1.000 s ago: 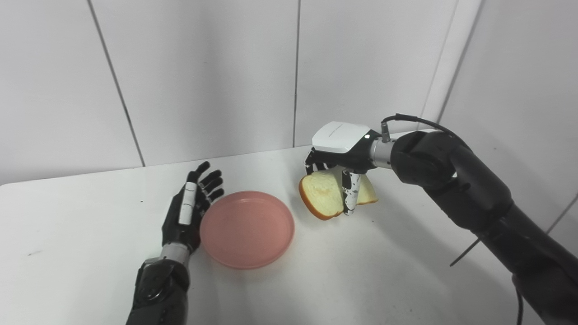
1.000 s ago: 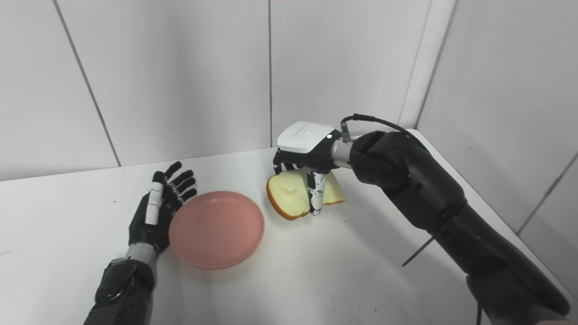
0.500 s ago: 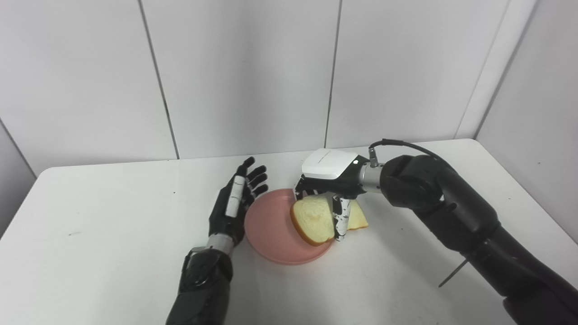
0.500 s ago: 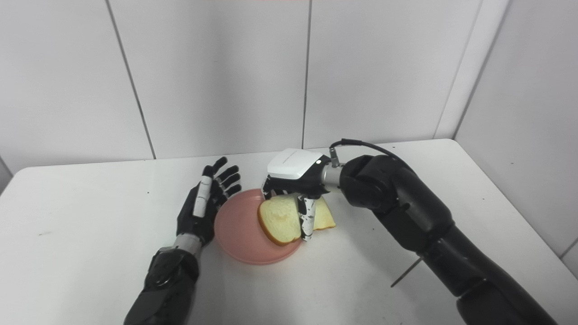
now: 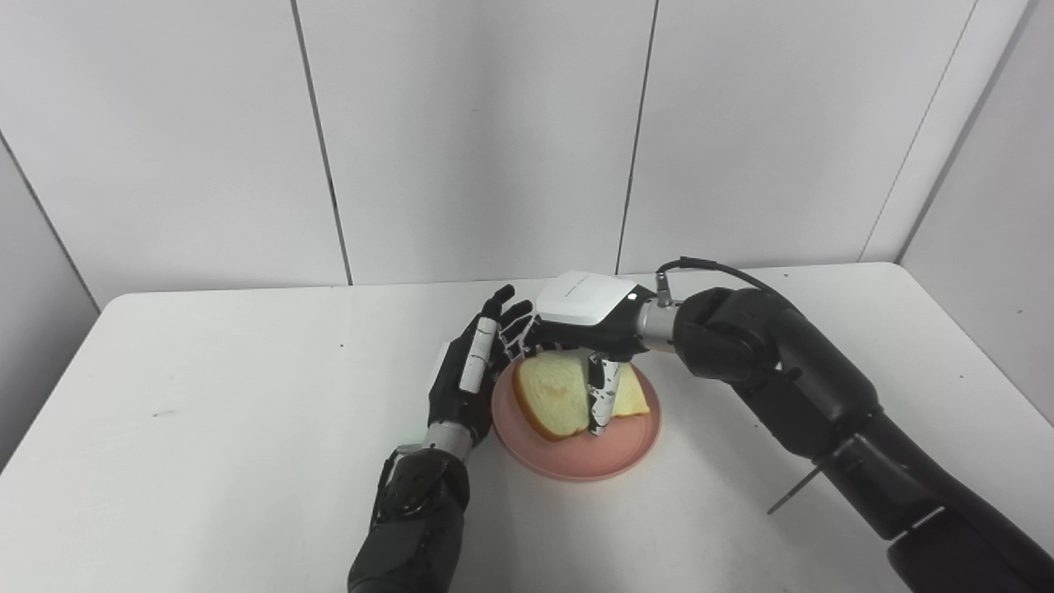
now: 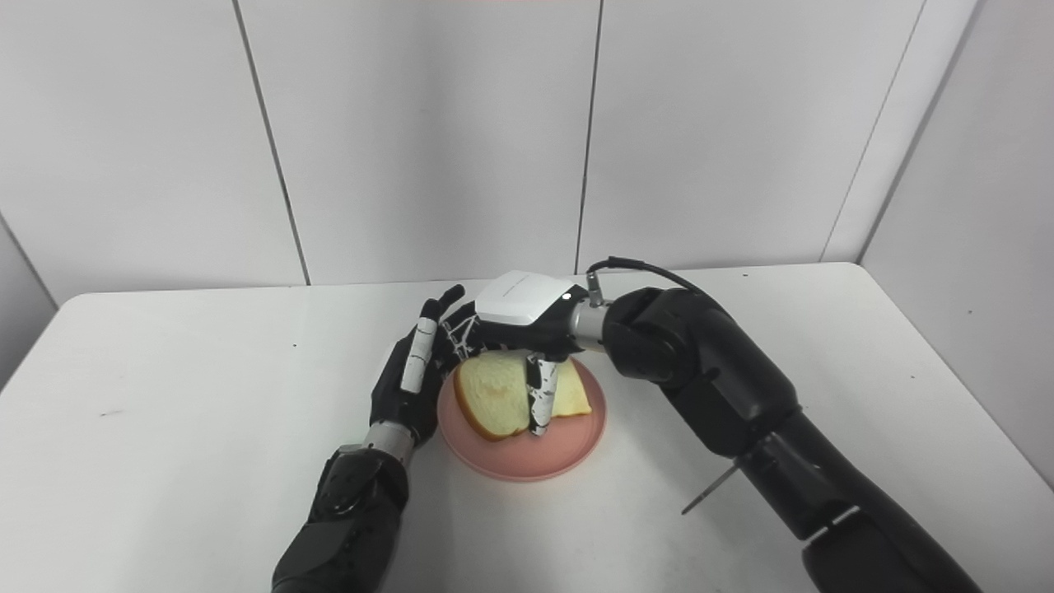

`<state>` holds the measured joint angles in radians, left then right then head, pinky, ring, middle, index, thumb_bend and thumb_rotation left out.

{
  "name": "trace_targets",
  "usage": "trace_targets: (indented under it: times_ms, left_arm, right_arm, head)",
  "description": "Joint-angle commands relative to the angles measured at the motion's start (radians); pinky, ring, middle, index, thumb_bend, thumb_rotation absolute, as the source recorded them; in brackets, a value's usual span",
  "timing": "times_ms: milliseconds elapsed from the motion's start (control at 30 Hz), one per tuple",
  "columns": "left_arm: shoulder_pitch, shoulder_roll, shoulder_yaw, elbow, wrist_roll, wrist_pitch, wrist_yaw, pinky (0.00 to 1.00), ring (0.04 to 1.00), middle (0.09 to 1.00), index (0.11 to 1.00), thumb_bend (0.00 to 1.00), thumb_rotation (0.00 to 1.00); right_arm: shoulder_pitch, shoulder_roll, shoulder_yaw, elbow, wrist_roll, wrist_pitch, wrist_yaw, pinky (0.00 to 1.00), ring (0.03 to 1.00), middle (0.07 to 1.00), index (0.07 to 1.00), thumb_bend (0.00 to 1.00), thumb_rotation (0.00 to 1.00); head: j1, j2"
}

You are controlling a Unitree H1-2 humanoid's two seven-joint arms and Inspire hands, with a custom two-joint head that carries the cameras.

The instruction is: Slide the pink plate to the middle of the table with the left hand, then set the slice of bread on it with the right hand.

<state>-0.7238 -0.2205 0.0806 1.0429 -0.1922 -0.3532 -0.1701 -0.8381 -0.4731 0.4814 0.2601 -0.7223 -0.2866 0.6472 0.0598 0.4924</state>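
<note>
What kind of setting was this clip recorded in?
Probably a lab test bay, not a kitchen: a bare white table boxed in by plain white wall panels, with only a pink plate and a slice of bread as props.

The table [image 5: 206, 461] carries 1 pink plate [image 5: 613, 463] near its middle. Over that plate is 1 slice of bread [image 5: 553, 394]. There are 2 hands: 1 left hand [image 5: 465, 380] at the plate's left edge and 1 right hand [image 5: 581, 311] above the plate.
</note>
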Motion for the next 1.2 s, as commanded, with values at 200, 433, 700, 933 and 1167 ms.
trace_targets:
  times_ms: [200,433,700,933,1167]
  left_arm:
    - [0.098,-0.007,0.003,0.077,0.003,0.051,0.016,0.83,0.843,0.815,0.834,0.83,0.78]
    - [0.102,0.002,-0.006,0.08,0.01,0.05,0.002,0.8,0.846,0.832,0.849,0.85,0.79]
    - [0.11,0.005,-0.01,0.065,0.009,0.061,-0.003,0.79,0.84,0.821,0.841,0.87,0.79]
    - [0.116,0.016,-0.018,0.052,0.016,0.068,-0.004,0.78,0.839,0.827,0.855,0.89,0.81]
    - [0.121,0.021,-0.003,0.04,0.008,0.077,-0.017,0.79,0.842,0.806,0.867,0.91,0.79]
  right_arm:
    - [-0.058,0.016,0.017,0.013,-0.024,-0.05,-0.059,0.32,0.397,0.456,0.522,0.53,0.0]
    - [-0.053,0.013,0.007,0.003,-0.04,-0.03,-0.065,0.36,0.437,0.479,0.499,0.53,0.0]
    - [-0.044,-0.003,0.01,-0.031,-0.096,-0.001,-0.042,0.67,0.723,0.734,0.689,0.98,0.22]
    - [-0.045,-0.009,0.019,-0.085,-0.15,0.027,0.015,0.98,0.926,0.905,0.812,1.0,0.33]
    - [-0.047,-0.007,0.013,-0.138,-0.17,0.054,0.068,1.0,0.979,0.956,0.894,1.0,0.36]
  head:
    - [-0.015,0.003]
    - [-0.03,0.007]
    - [-0.041,0.012]
    - [-0.058,0.018]
    - [-0.069,0.023]
